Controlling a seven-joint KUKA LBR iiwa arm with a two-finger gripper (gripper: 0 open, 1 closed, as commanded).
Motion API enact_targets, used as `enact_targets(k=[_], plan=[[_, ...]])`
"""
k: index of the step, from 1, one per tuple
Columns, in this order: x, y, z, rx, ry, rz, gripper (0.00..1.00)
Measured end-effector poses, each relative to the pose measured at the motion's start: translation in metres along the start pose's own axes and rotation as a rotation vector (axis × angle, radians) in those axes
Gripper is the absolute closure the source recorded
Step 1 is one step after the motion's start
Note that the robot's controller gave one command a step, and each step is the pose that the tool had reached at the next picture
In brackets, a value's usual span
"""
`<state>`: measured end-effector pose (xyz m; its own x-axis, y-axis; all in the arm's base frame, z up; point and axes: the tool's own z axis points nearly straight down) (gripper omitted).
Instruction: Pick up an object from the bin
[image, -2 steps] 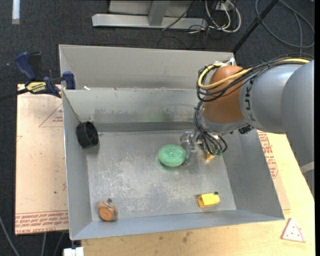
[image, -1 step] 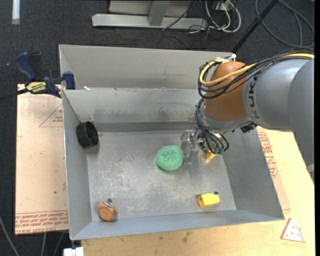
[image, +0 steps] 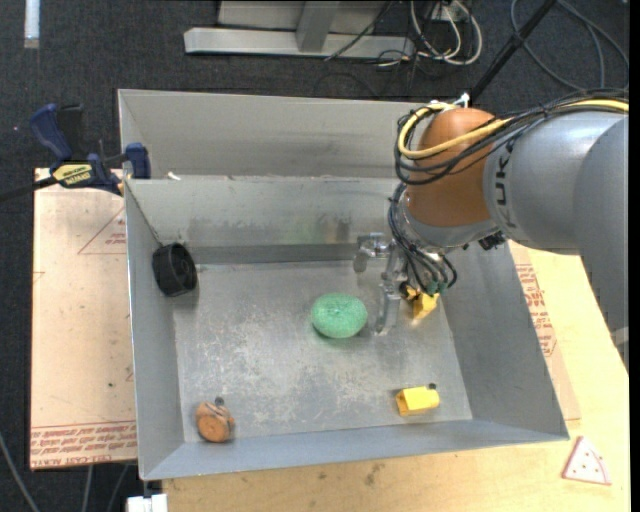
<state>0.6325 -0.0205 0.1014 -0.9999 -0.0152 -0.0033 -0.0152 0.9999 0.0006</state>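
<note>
Green round sponge (image: 339, 317): lies mid-bin, just left of the gripper (image: 384, 320). Gripper: low beside it; open or closed cannot be told. Also present: black wheel (image: 174, 269), yellow block (image: 417, 401), brown disc (image: 214, 423).

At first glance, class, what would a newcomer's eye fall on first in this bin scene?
The big grey arm with its orange cover, reaching in from the right, dominates. Just left of its tip lies a green round lump mid-bin; a black ring sits at the left wall.
</note>
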Motion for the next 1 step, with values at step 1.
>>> enact_targets(k=[1], plan=[[-0.0001, 0.0001, -0.0001, 0.000, 0.000, -0.001, 0.00]])
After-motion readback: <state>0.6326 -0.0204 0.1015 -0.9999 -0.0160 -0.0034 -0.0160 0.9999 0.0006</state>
